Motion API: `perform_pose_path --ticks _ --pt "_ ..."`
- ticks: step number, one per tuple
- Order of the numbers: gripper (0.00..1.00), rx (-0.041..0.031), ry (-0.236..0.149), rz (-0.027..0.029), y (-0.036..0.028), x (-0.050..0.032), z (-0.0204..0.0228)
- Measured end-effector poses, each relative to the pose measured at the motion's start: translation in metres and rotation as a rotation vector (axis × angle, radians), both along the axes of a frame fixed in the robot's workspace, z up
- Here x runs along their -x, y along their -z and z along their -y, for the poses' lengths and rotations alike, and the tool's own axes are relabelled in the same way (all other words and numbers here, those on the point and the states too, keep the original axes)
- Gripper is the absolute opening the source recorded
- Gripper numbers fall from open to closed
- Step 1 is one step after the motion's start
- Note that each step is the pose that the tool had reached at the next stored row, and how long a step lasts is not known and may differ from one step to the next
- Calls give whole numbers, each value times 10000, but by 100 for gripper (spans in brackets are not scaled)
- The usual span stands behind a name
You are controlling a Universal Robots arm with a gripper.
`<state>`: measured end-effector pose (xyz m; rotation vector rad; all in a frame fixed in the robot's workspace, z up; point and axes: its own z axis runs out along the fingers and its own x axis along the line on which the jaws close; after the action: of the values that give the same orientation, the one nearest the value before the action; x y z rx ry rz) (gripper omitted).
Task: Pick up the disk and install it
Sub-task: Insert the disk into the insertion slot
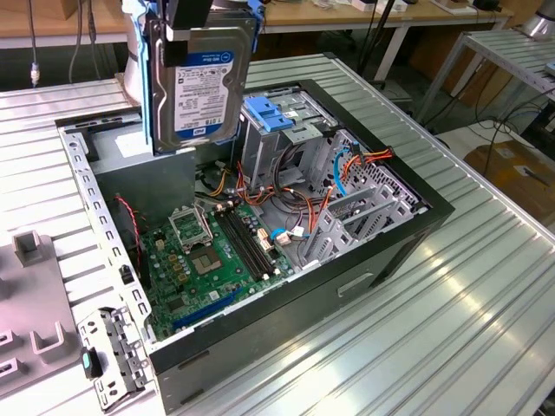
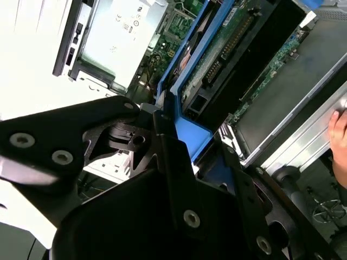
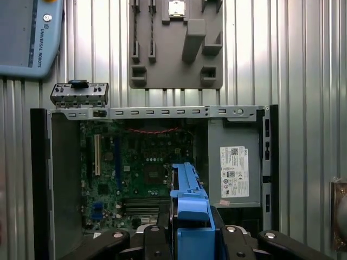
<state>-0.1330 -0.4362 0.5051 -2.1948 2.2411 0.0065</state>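
The disk (image 1: pixel 198 87) hangs on edge in the air, over the far corner of the open computer case (image 1: pixel 434 208) toward the exterior view's left. Its long axis is vertical, the label faces the exterior camera, and the blue side rails run up and down. My gripper (image 1: pixel 192 26) is clamped on its upper end, so the disk lies straight below my fingers. The drive cage (image 1: pixel 286 143) sits lower, to the exterior view's right, apart from the disk. Judgement: lifted, not yet installed.

White-and-blue label (image 1: pixel 205 94) is sitting on the disk (image 1: pixel 165 87); white sticker (image 3: pixel 234 171) w/ print is showing on grey box (image 3: pixel 234 135); lettering is running along pendant (image 3: pixel 21 32).
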Motion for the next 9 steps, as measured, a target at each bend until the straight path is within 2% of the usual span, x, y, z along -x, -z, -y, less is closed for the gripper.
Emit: perform_pose_path --ticks 2,5,9 --pt "37 0 1 0 1 0 38" --pt "37 -1 1 0 2 -1 129" --pt "37 0 1 0 3 -4 280"
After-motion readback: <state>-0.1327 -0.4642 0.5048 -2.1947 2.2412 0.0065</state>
